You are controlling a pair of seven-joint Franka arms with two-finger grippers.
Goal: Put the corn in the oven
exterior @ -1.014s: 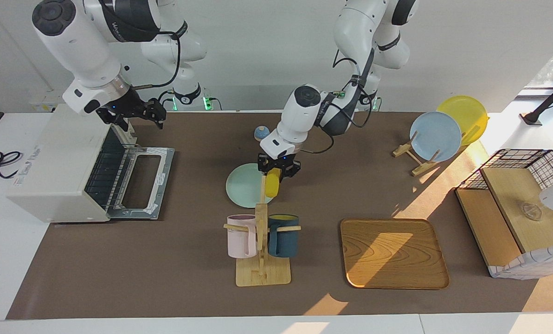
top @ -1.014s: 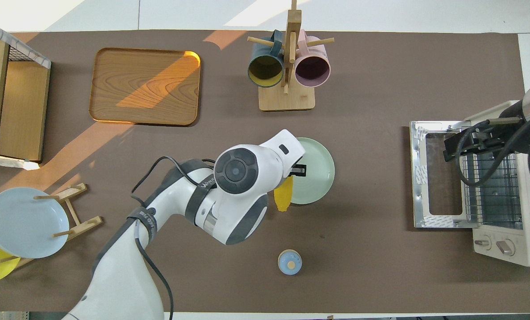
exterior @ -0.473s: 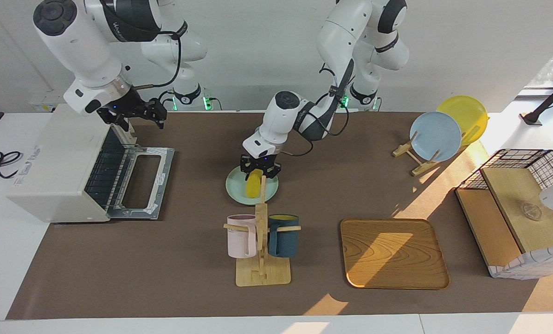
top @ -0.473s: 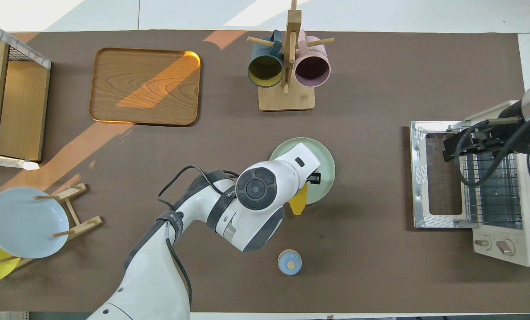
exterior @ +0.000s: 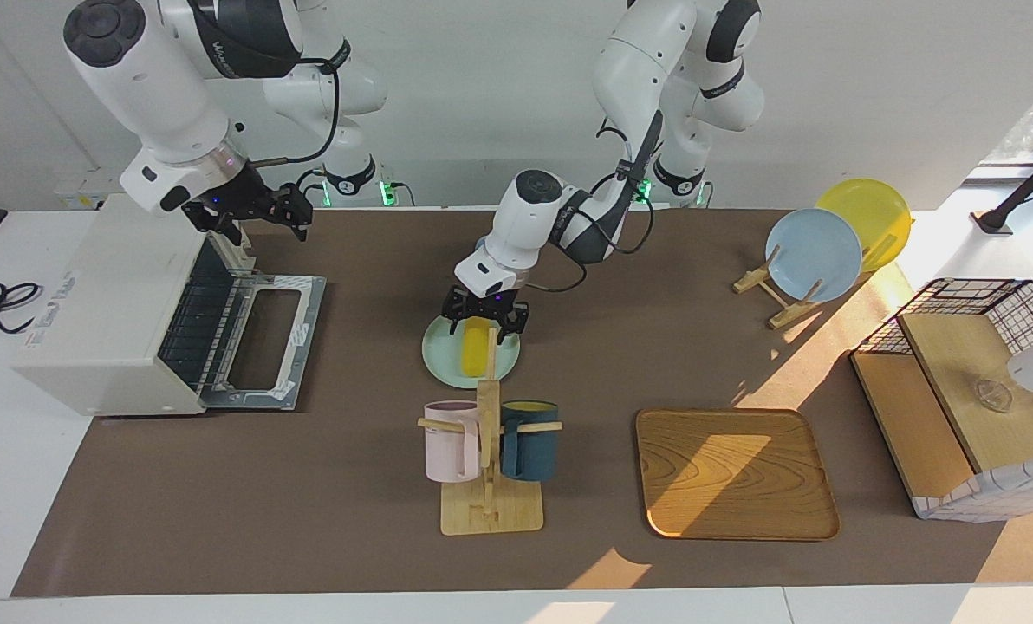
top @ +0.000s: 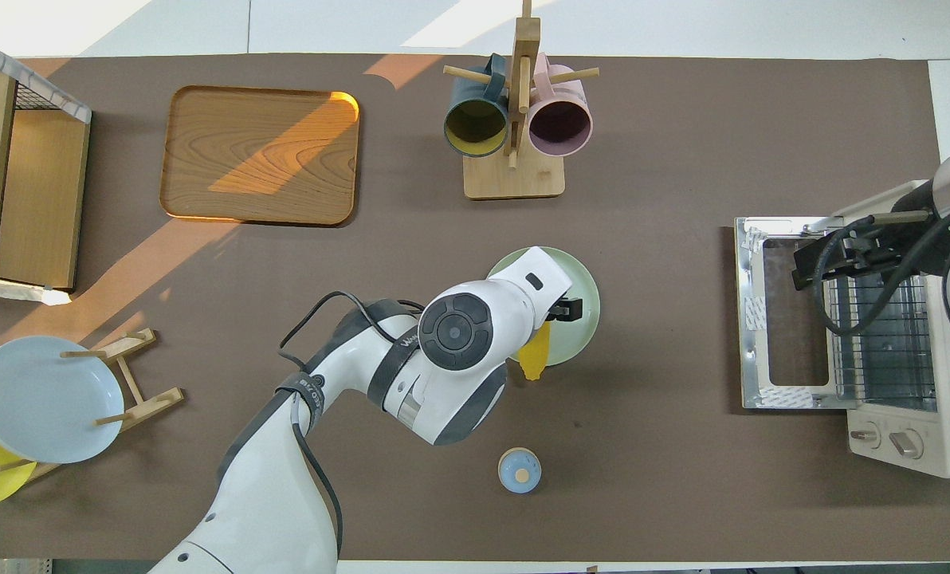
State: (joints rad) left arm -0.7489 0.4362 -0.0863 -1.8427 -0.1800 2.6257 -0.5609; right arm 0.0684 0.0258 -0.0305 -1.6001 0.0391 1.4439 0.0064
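Corn point(exterior: 477, 341) lies on the pale green plate point(exterior: 440, 360), the left pincer point(exterior: 485, 317) spread just above it. The right pincer point(exterior: 248, 214), spread, hovers over the oven point(exterior: 109, 303), whose dropped door point(exterior: 265, 342) leaves the rack reachable.

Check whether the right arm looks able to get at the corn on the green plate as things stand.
Probably not yet: the left hand sits open right over the corn on the plate, blocking it. The right hand hangs over the oven door.

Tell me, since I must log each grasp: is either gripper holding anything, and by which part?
Nothing. The left gripper stands open over the corn on the green plate; the right gripper waits open.
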